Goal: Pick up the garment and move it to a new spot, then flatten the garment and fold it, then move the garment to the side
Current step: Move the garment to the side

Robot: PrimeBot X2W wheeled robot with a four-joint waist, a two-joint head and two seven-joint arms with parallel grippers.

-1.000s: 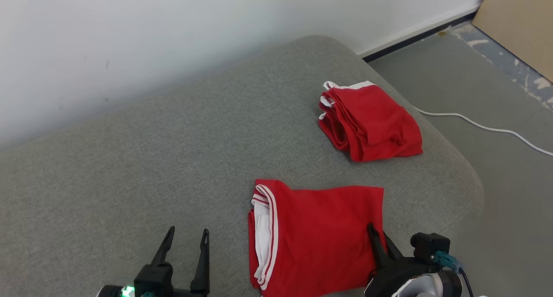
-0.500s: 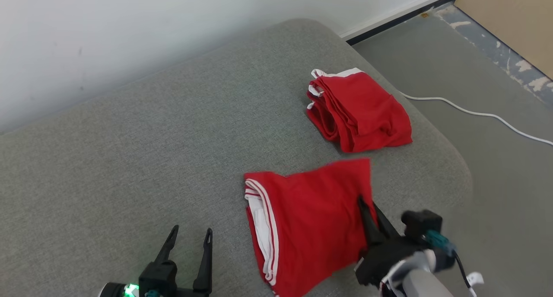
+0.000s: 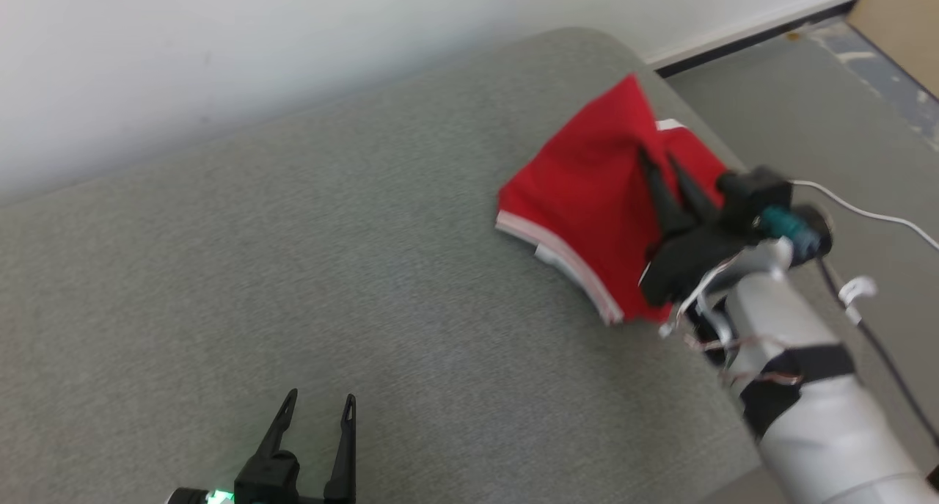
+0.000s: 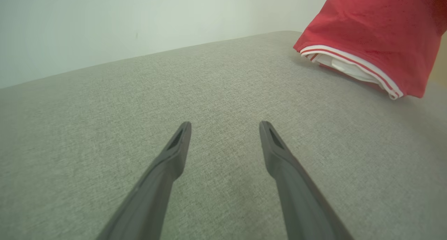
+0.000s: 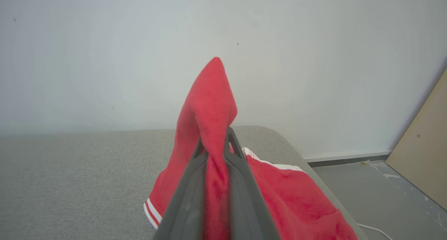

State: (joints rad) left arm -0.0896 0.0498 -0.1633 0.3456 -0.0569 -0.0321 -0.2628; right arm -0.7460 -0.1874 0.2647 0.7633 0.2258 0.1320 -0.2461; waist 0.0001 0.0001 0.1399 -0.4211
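Note:
The folded red garment (image 3: 579, 196) with white-striped trim hangs lifted off the grey cushion (image 3: 293, 232), far right in the head view. My right gripper (image 3: 655, 154) is shut on its red cloth; in the right wrist view a peak of the garment (image 5: 209, 100) rises above the closed fingers (image 5: 188, 198). Its trimmed edge (image 4: 352, 60) droops toward the cushion in the left wrist view. My left gripper (image 3: 320, 397) stands open and empty low at the cushion's front, its fingers (image 4: 167, 163) spread over bare fabric.
A second folded red garment (image 5: 290, 194) lies on the cushion right under the held one, mostly hidden behind it in the head view. The cushion's rounded right edge drops to the floor, where a white cable (image 3: 873, 214) runs. A tan board (image 3: 906, 20) leans at the far right.
My right gripper has lifted the garment off the cushion's front and carried it back and right, over the second garment. The head camera has shifted too. The left gripper stays put.

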